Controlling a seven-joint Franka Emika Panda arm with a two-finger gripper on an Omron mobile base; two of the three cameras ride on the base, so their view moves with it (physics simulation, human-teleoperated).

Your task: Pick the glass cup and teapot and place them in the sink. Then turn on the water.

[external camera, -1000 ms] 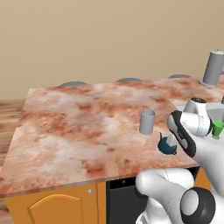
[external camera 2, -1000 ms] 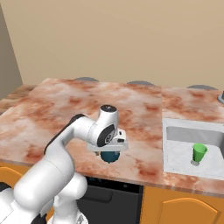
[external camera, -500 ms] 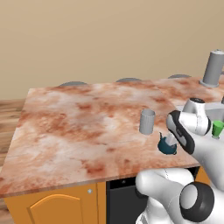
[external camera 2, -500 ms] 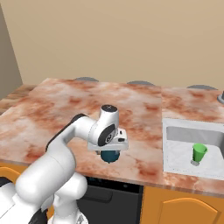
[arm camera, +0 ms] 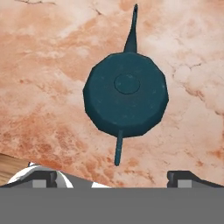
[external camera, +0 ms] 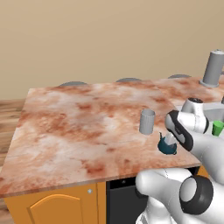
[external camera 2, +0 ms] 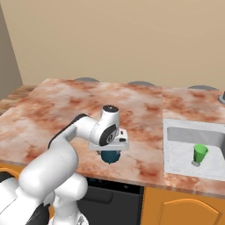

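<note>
The dark teal teapot (arm camera: 126, 94) stands upright on the marble counter near its front edge, seen from above in the hand view, with its thin handle and spout along the vertical. My gripper (arm camera: 113, 177) hangs open right over it, its fingertips (arm camera: 41, 177) spread wider than the pot and touching nothing. From the left base view the teapot (external camera: 167, 144) sits just under my hand. The grey glass cup (external camera: 147, 121) stands upright a little behind and left of it. The sink (external camera 2: 180, 151) lies to the right, and the tall grey paper towel roll stands behind it.
A small bright green cup (external camera 2: 200, 154) stands in the sink basin. The counter's front edge (external camera: 87, 181) runs close in front of the teapot, with orange cabinets below. The marble counter (external camera: 78, 127) stretches wide to the left.
</note>
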